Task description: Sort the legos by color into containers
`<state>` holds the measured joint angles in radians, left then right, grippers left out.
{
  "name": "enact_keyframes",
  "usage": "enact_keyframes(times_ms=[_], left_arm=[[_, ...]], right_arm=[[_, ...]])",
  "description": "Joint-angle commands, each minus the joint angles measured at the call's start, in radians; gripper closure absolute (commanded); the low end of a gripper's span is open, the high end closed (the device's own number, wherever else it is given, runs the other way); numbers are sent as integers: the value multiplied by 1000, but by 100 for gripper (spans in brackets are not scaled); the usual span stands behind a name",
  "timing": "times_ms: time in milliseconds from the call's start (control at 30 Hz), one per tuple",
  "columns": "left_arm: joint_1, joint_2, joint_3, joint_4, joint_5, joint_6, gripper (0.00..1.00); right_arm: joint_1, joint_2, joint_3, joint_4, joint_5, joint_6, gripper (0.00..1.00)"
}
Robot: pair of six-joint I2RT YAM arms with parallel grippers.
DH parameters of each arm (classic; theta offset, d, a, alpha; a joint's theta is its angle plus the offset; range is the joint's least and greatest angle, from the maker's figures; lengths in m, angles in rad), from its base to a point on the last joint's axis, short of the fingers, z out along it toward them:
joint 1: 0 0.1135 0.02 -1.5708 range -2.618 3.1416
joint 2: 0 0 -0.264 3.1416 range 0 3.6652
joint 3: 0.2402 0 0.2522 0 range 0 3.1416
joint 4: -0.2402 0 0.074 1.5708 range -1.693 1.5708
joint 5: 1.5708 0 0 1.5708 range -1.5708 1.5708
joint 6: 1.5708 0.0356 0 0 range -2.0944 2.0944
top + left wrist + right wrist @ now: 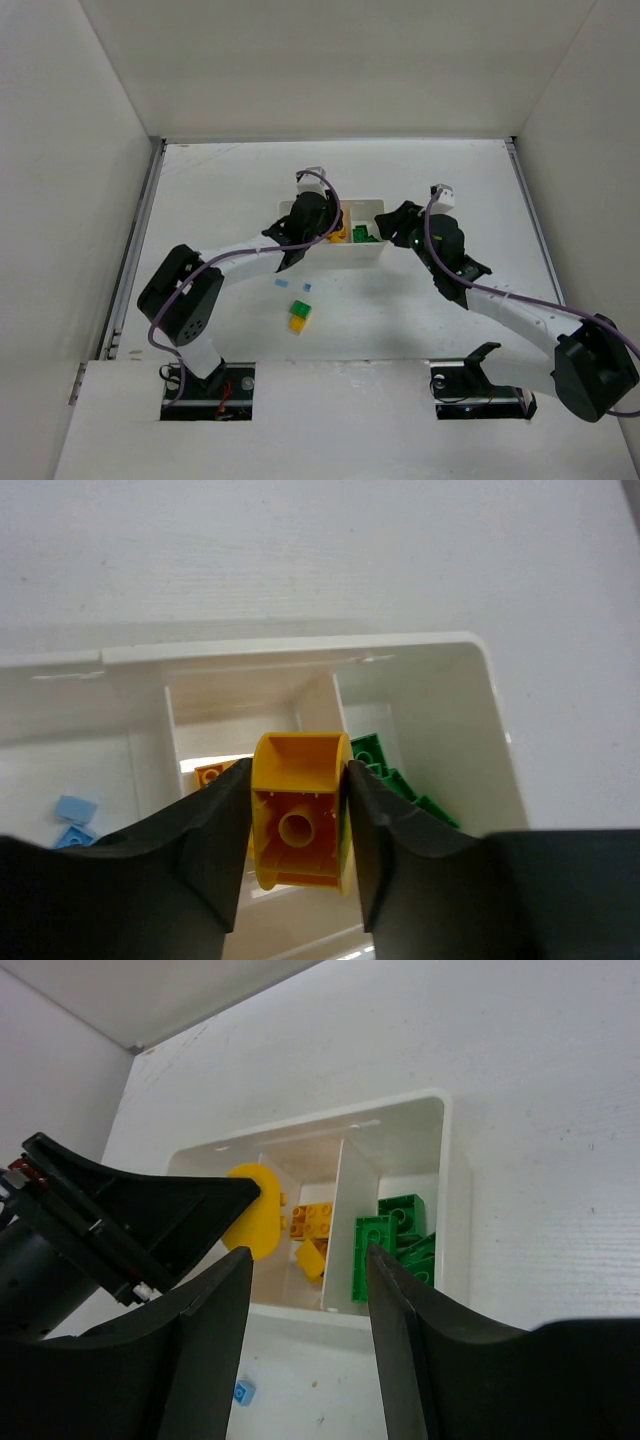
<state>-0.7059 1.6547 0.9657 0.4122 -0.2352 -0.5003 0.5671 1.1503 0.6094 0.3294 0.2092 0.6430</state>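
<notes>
The long white tray (368,252) lies mid-table, split into three compartments. My left gripper (298,770) hangs over the middle compartment, shut on a rounded yellow-orange lego (300,820). Below it lie more yellow-orange legos (210,773), with green legos (385,775) in the right compartment and light blue ones (72,815) in the left. My right gripper (308,1255) stands open and empty just in front of the tray's right end, facing the green legos (395,1225). On the table in front of the tray lie a green-and-yellow stack (300,317) and two tiny blue legos (281,286).
White walls close in the table on the left, back and right. The left arm's black wrist (130,1220) fills the left of the right wrist view, close to my right fingers. A blue lego (244,1392) sits on the table below the tray's front wall (300,1312).
</notes>
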Motion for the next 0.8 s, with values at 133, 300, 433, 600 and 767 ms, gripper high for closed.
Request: enact_keyframes(times_ms=[133, 300, 433, 600, 767], left_arm=[[-8, -55, 31, -26, -69, 42, 39], [-22, -191, -8, -18, -81, 43, 25], [-34, -343, -80, -15, -87, 40, 23], [-36, -554, -206, -44, -130, 17, 28], [-2, -766, -333, -125, -173, -33, 41]], right_arm=[[3, -27, 4, 46, -4, -14, 45], [4, -35, 6, 46, 4, -19, 45], [26, -31, 16, 39, -5, -20, 50], [72, -5, 42, 34, -5, -37, 67], [150, 28, 78, 19, 2, -66, 76]])
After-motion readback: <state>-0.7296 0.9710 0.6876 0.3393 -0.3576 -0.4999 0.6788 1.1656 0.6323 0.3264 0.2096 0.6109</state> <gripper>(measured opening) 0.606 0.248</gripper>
